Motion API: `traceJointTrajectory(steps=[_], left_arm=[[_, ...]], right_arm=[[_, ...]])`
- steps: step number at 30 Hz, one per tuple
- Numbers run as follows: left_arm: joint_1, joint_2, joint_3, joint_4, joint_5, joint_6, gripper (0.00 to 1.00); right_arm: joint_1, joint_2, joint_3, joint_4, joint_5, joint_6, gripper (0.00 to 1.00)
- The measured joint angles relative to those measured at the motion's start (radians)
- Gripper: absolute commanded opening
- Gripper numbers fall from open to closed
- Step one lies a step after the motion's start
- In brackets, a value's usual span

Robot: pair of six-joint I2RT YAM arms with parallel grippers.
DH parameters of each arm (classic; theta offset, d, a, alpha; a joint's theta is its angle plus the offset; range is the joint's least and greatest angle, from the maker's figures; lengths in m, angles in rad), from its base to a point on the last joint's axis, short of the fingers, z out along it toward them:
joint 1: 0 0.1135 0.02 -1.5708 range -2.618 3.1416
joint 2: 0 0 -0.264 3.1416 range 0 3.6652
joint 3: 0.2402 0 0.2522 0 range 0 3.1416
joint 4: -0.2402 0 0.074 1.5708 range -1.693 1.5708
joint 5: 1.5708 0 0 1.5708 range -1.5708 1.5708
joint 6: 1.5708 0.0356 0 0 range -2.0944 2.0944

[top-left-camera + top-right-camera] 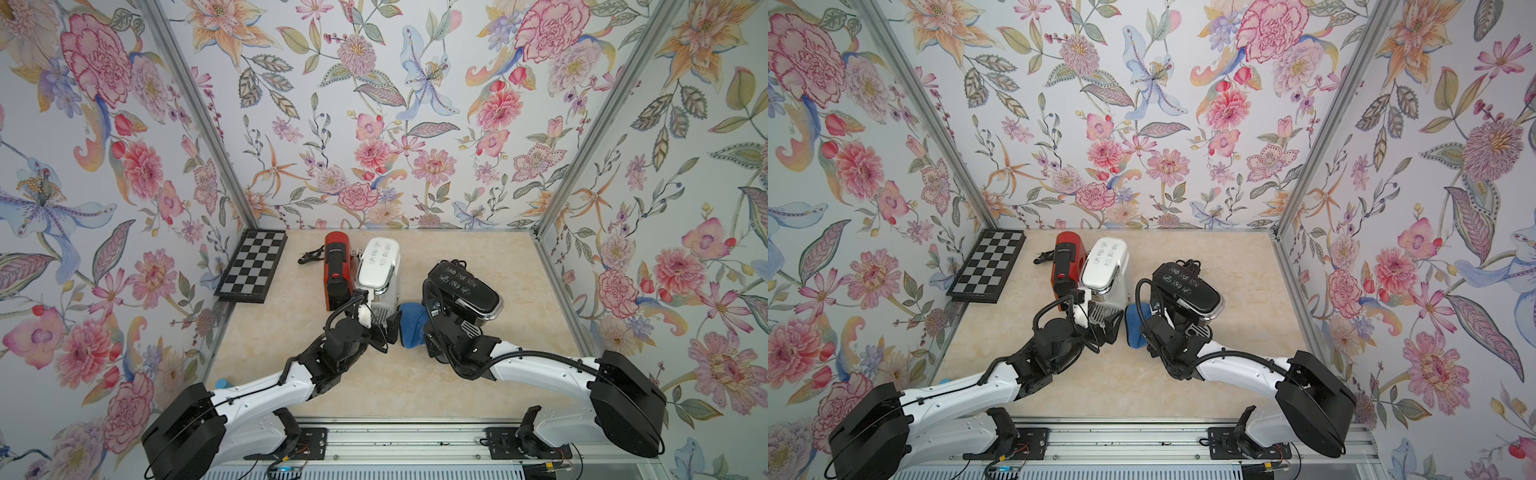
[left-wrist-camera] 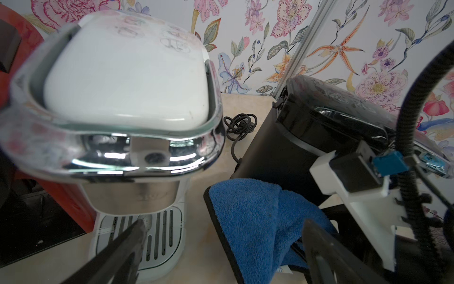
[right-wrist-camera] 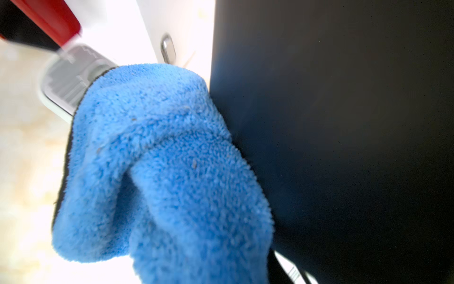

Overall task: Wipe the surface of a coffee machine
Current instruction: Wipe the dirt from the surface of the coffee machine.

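1. R hand [image 1: 423, 332] pinched narrow on blue cloth [image 3: 159, 159]; cloth bunched, pressed vs side of black coffee machine [image 1: 463, 291] facing white coffee machine [image 1: 378, 266].
2. L hand [image 2: 223, 241] spread wide, holding nothing; just beside cloth, at front of white machine's drip tray [image 2: 157, 228].
3. Black machine upright on surface [image 1: 519, 257], mid-right; red coffee machine [image 1: 336, 266] just beside white one; chessboard [image 1: 253, 266] in far-left corner, well apart.
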Motion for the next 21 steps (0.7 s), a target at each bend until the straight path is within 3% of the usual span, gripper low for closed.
traceJointTrajectory(steps=[6, 21], left_arm=[[-0.003, 0.0, 0.0, 0.008, 0.0, -0.01, 0.99], [-0.003, 0.043, 0.006, 0.039, 0.007, -0.014, 0.99]], right_arm=[[0.0, -0.102, 0.092, -0.001, 0.035, -0.063, 0.34], [-0.046, -0.187, 0.179, -0.032, 0.087, -0.213, 0.33]])
